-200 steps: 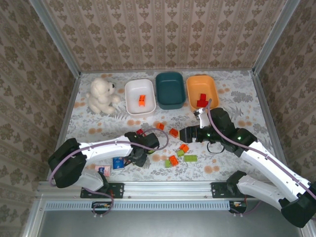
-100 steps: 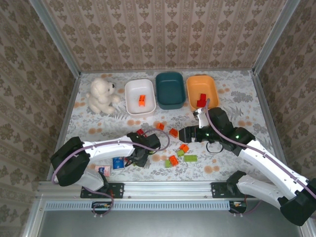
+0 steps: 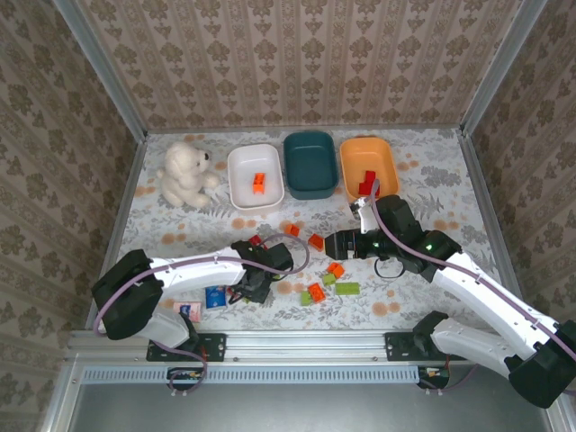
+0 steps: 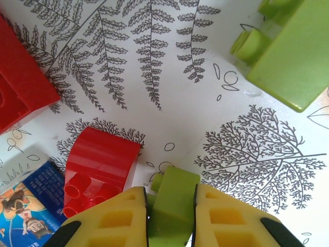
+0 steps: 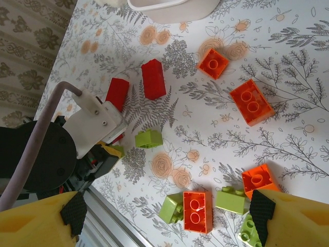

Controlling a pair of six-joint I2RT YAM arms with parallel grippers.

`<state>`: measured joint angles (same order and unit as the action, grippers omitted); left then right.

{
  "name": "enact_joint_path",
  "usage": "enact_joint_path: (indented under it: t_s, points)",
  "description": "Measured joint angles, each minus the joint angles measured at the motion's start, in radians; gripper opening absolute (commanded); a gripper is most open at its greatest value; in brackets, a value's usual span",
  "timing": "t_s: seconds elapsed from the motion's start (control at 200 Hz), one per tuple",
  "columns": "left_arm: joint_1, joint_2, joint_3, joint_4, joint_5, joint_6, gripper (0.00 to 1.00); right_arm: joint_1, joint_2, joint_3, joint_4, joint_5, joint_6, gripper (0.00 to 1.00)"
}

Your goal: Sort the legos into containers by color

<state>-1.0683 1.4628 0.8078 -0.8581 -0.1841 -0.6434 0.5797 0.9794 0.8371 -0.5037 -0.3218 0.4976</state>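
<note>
My left gripper (image 4: 170,206) is low over the table and shut on a lime green lego (image 4: 177,185). A red lego (image 4: 100,162) lies just left of it and another lime one (image 4: 293,56) farther off. From above, the left gripper (image 3: 255,286) sits near the front left. My right gripper (image 3: 335,243) hangs open over loose orange (image 3: 317,241) and lime (image 3: 347,289) legos. Below it lie orange and lime bricks. The white tub (image 3: 236,180) holds an orange brick, the orange tub (image 3: 382,162) a red one, and the teal tub (image 3: 310,162) stands between them.
A white teddy bear (image 3: 186,174) sits at the back left beside the white tub. A small blue packet (image 3: 215,297) lies by the left gripper, near the front rail (image 3: 297,340). Patterned walls close in the table on three sides.
The left gripper's jaws have closed onto the lime green lego. The right gripper has barely moved and stayed open.
</note>
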Motion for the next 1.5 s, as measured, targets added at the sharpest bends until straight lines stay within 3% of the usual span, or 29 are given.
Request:
enact_joint_path:
  t_s: [0.23,0.56,0.785,1.07,1.31,1.5]
  points:
    - [0.037,0.003,0.087,-0.02,0.0,0.002,0.15,-0.004,0.0,0.0,-0.001,0.013,0.0,0.86]
    - [0.282,0.083,0.491,-0.024,0.039,0.092,0.13,-0.06,-0.01,0.064,-0.065,0.094,0.004,0.86]
    - [0.403,0.403,0.877,0.04,0.106,0.183,0.13,-0.132,0.012,0.127,-0.072,0.124,0.035,0.86]
    - [0.415,0.871,1.407,0.085,0.126,0.233,0.13,-0.2,0.041,0.178,-0.072,0.134,0.081,0.86]
    - [0.432,1.042,1.507,0.109,0.169,0.216,0.16,-0.227,0.041,0.185,-0.085,0.135,0.095,0.86]
    - [0.45,1.062,1.511,0.121,0.2,0.19,0.35,-0.227,0.041,0.189,-0.117,0.135,0.102,0.86]
